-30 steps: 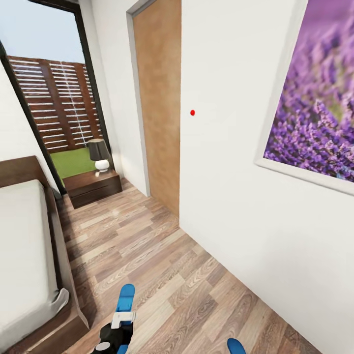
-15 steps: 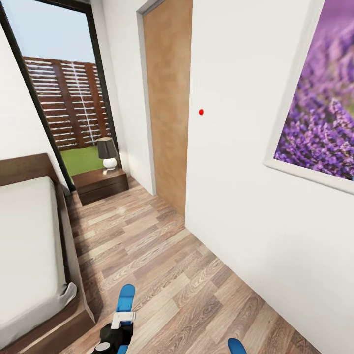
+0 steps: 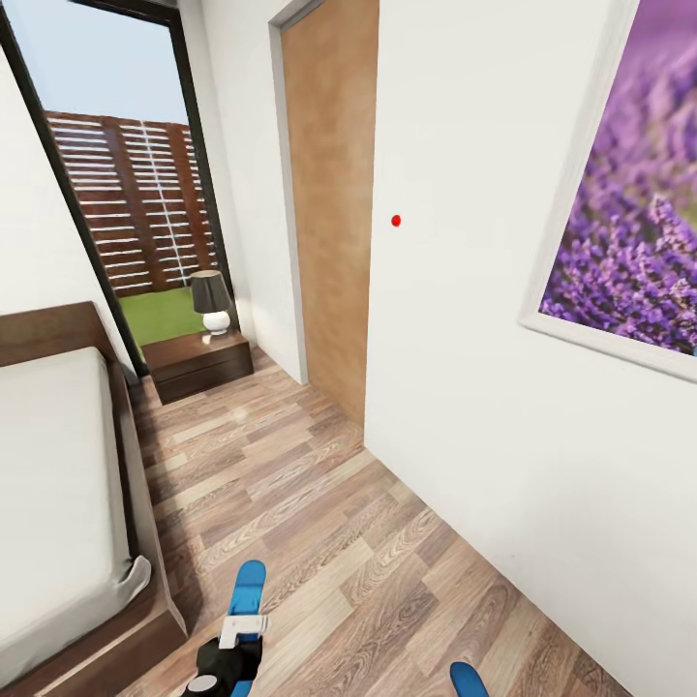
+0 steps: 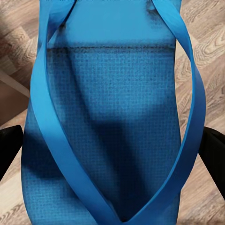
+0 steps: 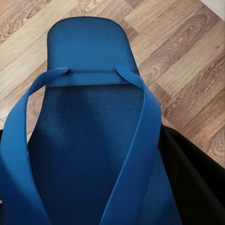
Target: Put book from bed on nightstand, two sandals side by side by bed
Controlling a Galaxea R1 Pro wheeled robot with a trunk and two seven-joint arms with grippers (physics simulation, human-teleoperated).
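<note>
One blue sandal [image 3: 246, 592] sticks forward from the left gripper [image 3: 230, 647] at the bottom of the head view, above the plank floor [image 3: 319, 503] near the bed's foot corner. In the left wrist view this sandal [image 4: 112, 126] lies between the dark fingers [image 4: 8, 150], one at each edge of the sole, so they hold it; its straps meet in a V near the camera.

The second sandal [image 3: 467, 681] shows as a blue tip at the lower edge of the head view, to the right of the first and well apart from it. In the right wrist view it [image 5: 89, 136] is held over the floor, with a black finger [image 5: 192, 178] against one side of the sole; the right fingers seem closed on it, though the other one is hidden.

The bed [image 3: 58, 503] runs along the left, mattress bare. Beyond it the nightstand [image 3: 198, 363] stands by the window [image 3: 126, 184], carrying a lamp [image 3: 211, 300]. A door [image 3: 324, 203] and a lavender picture [image 3: 629, 194] are on the right wall [image 3: 465, 319].
</note>
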